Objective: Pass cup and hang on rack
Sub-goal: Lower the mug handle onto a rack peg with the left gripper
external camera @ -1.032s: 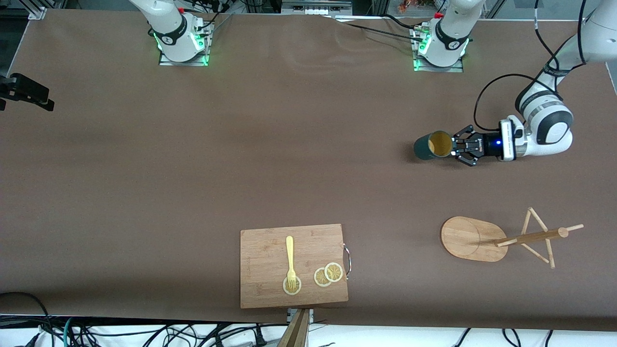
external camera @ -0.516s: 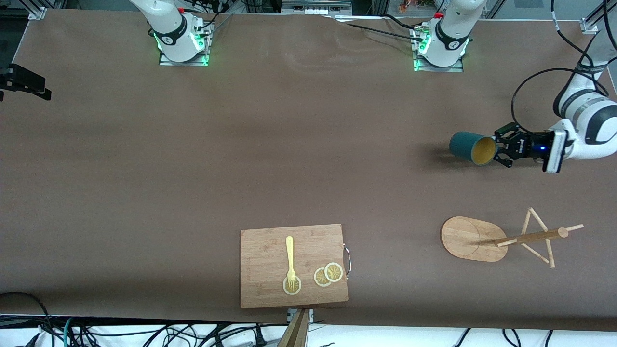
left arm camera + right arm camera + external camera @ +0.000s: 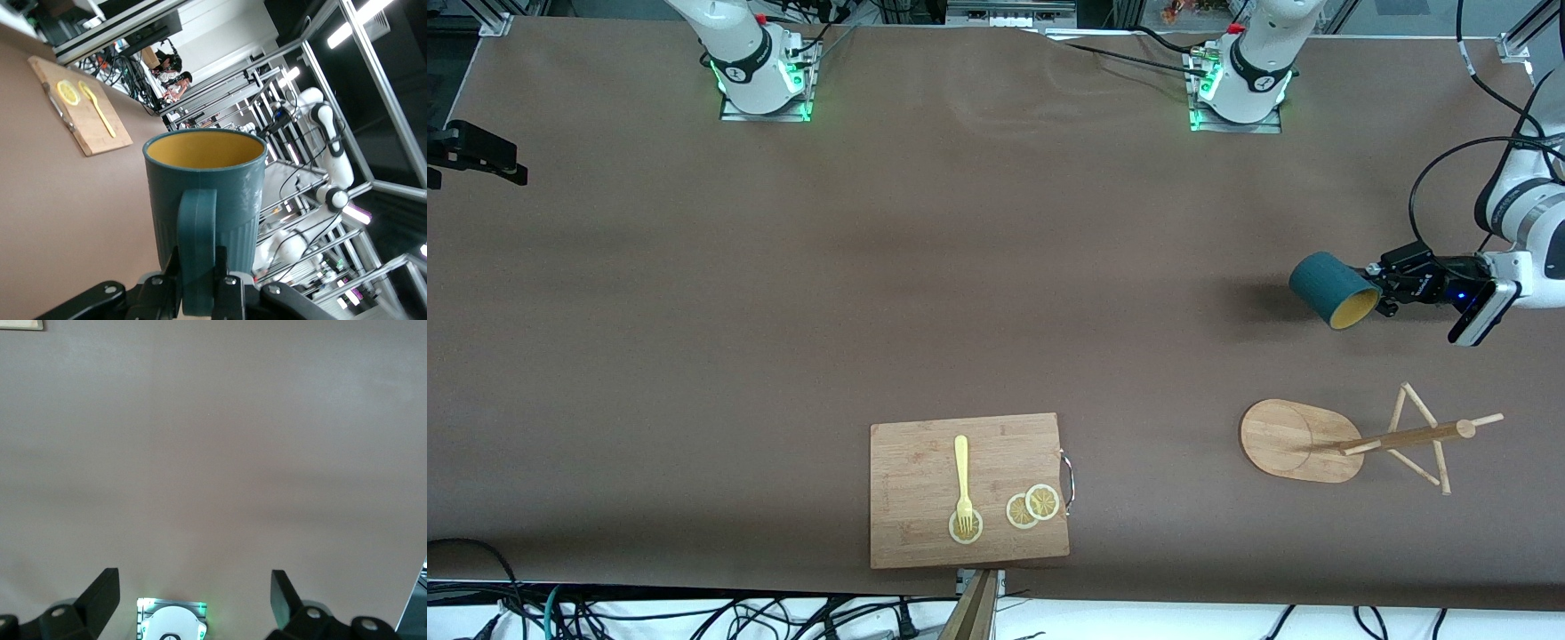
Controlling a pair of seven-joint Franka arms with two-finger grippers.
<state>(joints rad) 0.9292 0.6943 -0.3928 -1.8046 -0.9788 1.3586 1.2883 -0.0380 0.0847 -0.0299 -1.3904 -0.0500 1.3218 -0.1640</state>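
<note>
- Left hand [image 3: 1385,289] clamps the cup [image 3: 1334,290] by its handle, airborne over the counter [image 3: 960,293], short of the rack [image 3: 1352,440].
- Judgement: line the handle's loop with a peg, then lower slowly.
- Right hand [image 3: 193,597] waits, fingers spread, empty.

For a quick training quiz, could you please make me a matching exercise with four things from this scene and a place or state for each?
Things:
1. cup
2. rack
3. fork
4. right pincer

Places or states:
A. lying on the cutting board, tines on a lemon slice
B. open, over bare table
C. held by its handle in the left pincer, up in the air
D. standing on the table toward the left arm's end, no cup on it

Pairs: 1-C, 2-D, 3-A, 4-B
</note>
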